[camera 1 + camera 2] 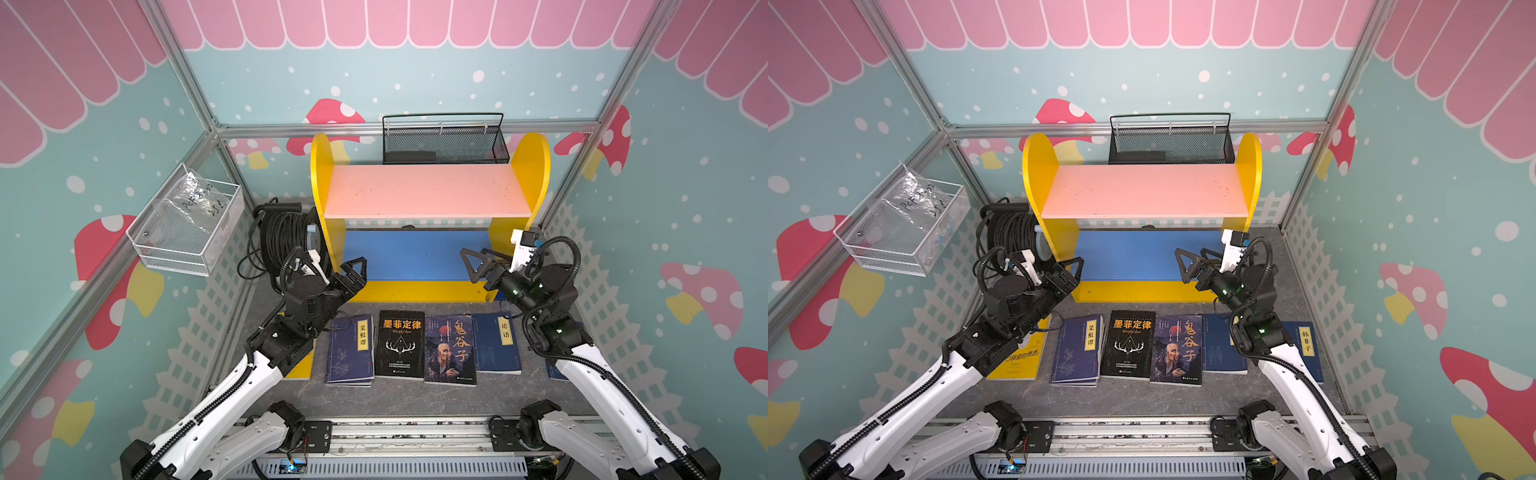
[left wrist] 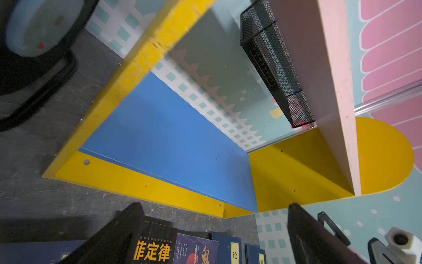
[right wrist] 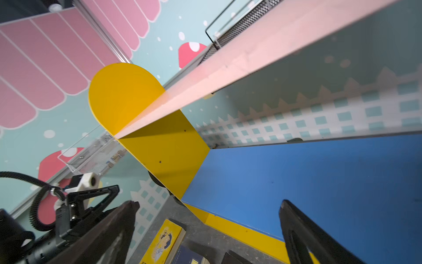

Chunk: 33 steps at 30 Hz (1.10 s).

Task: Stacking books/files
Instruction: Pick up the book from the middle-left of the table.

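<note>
1. Jaws on both arms are spread wide and hold nothing. Both wrist views show bare air between the left jaws and between the right jaws.
2. Both pairs hang above the surface [image 1: 399,399] at the front edge of the shelf [image 1: 428,191], pointing inward toward its blue lower board.
3. The books lie flat in one row on the surface, just in front of the shelf. From your left: yellow book [image 1: 1017,357], navy book [image 1: 351,353], black book [image 1: 400,345], purple book [image 1: 450,351], second navy book [image 1: 496,345], third navy book [image 1: 1306,349]. The first navy book seems to sit on a few thin ones.
4. Key relation: the row lies below and behind both pairs of jaws, back toward the arm bases. Each book's long axis runs from shelf to base, and the row itself runs left to right.
5. The left arm [image 1: 307,307] hangs over the yellow book. The right arm [image 1: 536,291] hangs over the two navy books at its end. The black and purple books sit between the arms, and neither arm is clearly nearer.
6. Judgement: stacking looks barely begun. You would need to draw back and tip down before any pick.
</note>
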Motion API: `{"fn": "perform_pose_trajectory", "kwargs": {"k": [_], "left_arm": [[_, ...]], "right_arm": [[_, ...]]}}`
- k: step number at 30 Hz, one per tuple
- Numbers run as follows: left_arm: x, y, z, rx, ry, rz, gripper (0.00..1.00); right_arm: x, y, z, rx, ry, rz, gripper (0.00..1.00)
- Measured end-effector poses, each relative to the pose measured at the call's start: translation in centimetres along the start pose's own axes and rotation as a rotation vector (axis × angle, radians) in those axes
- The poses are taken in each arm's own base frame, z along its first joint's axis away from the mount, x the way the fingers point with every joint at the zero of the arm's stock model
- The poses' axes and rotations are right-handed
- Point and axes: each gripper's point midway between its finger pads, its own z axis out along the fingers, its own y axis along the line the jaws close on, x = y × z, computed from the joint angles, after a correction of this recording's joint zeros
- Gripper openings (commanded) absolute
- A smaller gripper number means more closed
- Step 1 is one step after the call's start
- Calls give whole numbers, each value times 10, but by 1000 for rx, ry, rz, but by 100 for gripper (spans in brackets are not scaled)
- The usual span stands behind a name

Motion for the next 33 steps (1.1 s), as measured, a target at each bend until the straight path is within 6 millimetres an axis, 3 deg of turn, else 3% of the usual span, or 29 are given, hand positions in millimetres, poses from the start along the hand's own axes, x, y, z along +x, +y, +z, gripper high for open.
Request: {"fn": "perform_pose_trajectory", "kwargs": {"k": [5,9,13,20,26,30,33], "left_arm": [[4,-27,0,139,3,1,100],[5,-19,-3,132,-3,-35,100],[1,-12,-7,118,-23,-69,100],[-12,27,9,-139,47,-25,100],[8,59,4,-324,211,127,100],[32,92,-6,-440,341,200,100],[47,114,-14,-510,419,245,100]], "right_arm": [[-3,17,-1,-85,-1,-9,100],[1,25,1,-134,28,-9,100],[3,25,26,-159,106,2,99],[13,-13,45,12,151,32,99],[19,-46,44,249,141,26,99],[34,-44,57,352,192,-12,99],[57,-33,75,389,255,-55,99]]}}
